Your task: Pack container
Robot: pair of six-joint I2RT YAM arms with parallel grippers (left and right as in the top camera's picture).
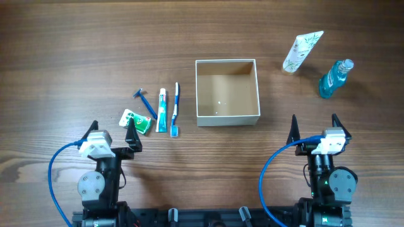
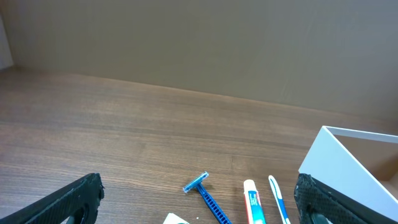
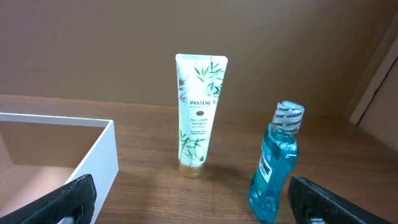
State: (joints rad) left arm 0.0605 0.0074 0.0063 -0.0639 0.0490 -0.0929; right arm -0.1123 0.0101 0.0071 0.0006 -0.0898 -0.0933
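Observation:
The container, a square white-walled box with a tan floor, sits empty in the middle of the table; its wall also shows in the left wrist view and the right wrist view. Left of it lie a blue razor, a toothpaste tube, a toothbrush and a green packet. At the back right stand a white Pantene tube and a blue mouthwash bottle. My left gripper and right gripper hover near the front edge, both open and empty.
The razor, toothpaste and toothbrush lie between my left fingers' line of sight. The Pantene tube and mouthwash bottle stand ahead of my right gripper.

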